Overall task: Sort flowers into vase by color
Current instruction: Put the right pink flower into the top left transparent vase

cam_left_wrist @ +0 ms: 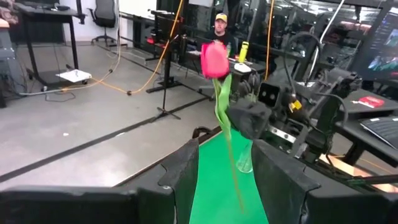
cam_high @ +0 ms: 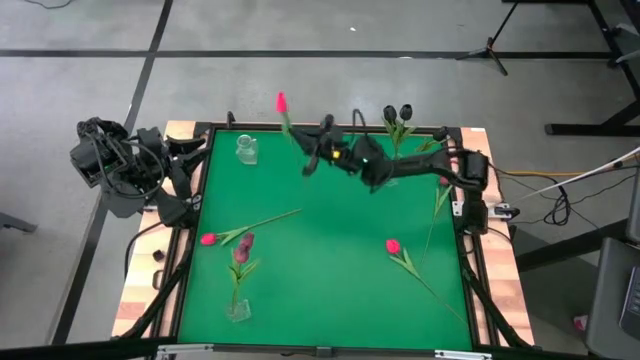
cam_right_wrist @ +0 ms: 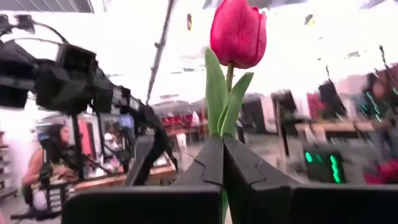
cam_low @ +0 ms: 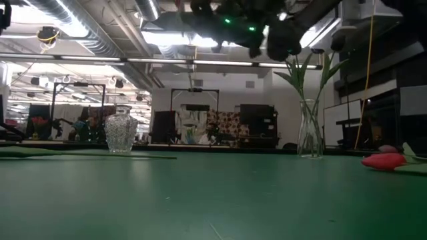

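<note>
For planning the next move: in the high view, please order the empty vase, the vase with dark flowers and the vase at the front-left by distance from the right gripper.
1. Vase with dark flowers, back edge, right of the right gripper.
2. Empty vase, back left; too close to the first to be sure.
3. Front-left vase, plainly farthest.

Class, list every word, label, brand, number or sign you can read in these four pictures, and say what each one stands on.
None can be read.
No text shows on the green table, the vases or the flowers.
The red item on a desk in the left wrist view may bear print, but it is too small and blurred to read.
</note>
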Controlling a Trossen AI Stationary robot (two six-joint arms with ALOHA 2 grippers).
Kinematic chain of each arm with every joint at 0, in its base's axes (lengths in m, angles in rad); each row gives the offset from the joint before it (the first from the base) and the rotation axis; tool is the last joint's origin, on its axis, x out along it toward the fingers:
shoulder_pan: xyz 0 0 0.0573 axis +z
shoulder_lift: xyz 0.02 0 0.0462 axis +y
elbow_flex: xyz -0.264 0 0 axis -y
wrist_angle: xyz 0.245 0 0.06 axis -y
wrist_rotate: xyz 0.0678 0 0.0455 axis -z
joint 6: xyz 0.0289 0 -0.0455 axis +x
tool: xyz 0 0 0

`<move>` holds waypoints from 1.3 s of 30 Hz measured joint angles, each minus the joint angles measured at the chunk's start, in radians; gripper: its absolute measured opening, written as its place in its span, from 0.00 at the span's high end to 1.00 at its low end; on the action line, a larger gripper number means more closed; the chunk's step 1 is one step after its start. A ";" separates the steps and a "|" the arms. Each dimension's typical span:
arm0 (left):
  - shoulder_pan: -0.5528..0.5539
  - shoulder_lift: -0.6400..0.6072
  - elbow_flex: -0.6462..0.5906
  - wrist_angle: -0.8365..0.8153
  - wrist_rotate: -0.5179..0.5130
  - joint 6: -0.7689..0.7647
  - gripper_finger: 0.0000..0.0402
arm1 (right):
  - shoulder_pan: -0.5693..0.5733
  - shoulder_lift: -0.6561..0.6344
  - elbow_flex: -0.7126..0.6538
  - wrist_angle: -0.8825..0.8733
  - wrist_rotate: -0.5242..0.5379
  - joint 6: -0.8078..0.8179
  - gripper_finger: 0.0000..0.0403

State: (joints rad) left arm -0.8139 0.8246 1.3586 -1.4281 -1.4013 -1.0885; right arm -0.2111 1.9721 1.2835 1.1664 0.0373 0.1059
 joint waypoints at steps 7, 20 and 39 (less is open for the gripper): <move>0.000 0.000 0.000 0.000 -0.001 0.024 0.64 | -0.029 0.177 0.321 -0.006 -0.254 -0.220 1.00; 0.000 0.000 0.000 -0.001 -0.003 0.026 0.64 | -0.102 0.538 0.892 0.029 -0.482 -0.134 1.00; 0.002 -0.001 -0.025 -0.054 -0.112 0.013 0.64 | -0.148 0.679 1.071 0.063 -0.535 -0.078 1.00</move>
State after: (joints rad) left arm -0.8123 0.8238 1.3333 -1.4821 -1.5134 -1.0758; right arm -0.3595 2.6511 2.3543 1.2295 -0.4982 0.0280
